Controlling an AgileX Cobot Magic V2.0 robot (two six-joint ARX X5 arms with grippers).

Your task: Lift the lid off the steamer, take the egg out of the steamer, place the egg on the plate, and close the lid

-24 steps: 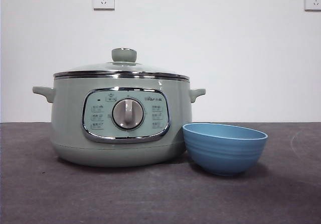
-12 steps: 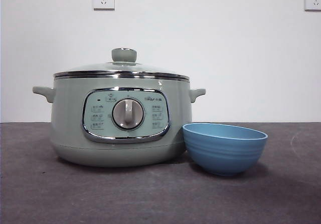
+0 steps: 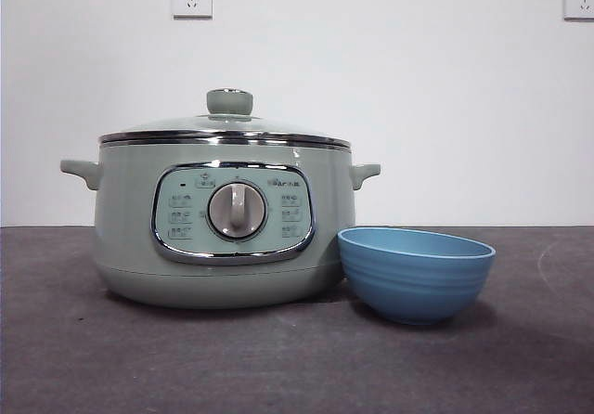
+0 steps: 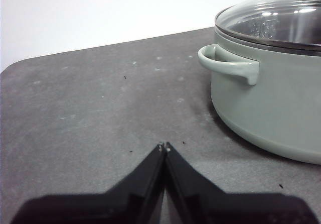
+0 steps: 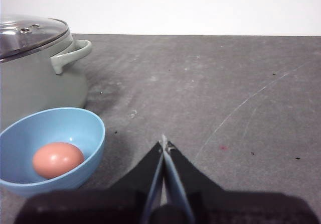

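Nearest, front view: the plate (image 3: pixel 415 273) sits on the desk (image 3: pixel 278 368) at about 4 o'clock from the steamer (image 3: pixel 223 224), just beside its base; contact cannot be told.

Right wrist view: the egg (image 5: pixel 57 159) lies inside the plate (image 5: pixel 90 128). Right gripper (image 5: pixel 164 143) jaws pressed together, holding nothing, low over bare desk, apart from the plate.

Left wrist view: left gripper (image 4: pixel 164 146) jaws also closed and empty, over the desk on the steamer's far side from the plate, near a side handle (image 4: pixel 228 66).

Farther back: the lid (image 3: pixel 225 128) sits level on the steamer rim, knob (image 3: pixel 229 101) up.

Judgement: egg on plate, lid on, both arms clear. Every step looks done; nothing visibly left.
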